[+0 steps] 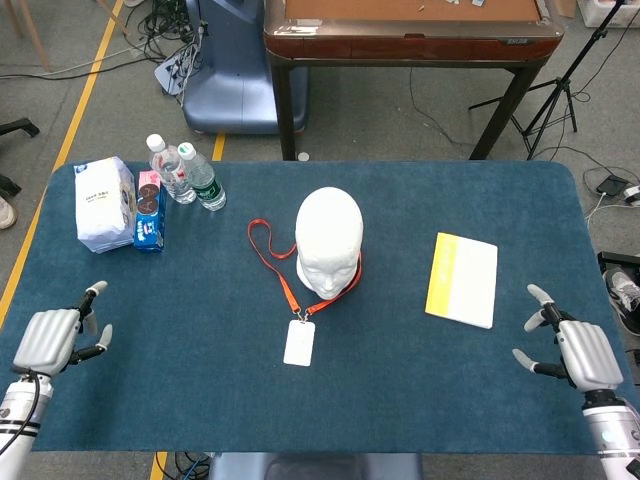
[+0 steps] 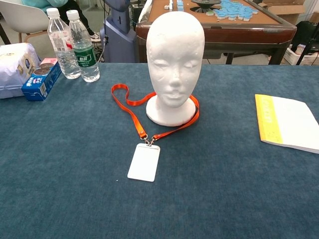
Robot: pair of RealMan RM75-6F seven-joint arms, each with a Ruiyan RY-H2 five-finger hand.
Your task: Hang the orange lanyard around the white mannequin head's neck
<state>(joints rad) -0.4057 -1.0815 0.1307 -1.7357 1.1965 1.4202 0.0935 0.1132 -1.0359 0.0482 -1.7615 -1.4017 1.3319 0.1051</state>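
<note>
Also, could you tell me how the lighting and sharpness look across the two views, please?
Head view: even, soft light with only a faint shadow by the mannequin head; the table edges bow slightly. Chest view: sharp on the lanyard and badge, with the brown table behind a little softer.

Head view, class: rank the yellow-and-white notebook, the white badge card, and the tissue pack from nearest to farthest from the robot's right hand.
Measured from the right hand at the table's near right corner:
1. Yellow-and-white notebook, on the right side of the table.
2. White badge card, near the middle, in front of the mannequin head.
3. Tissue pack, at the far left.
</note>
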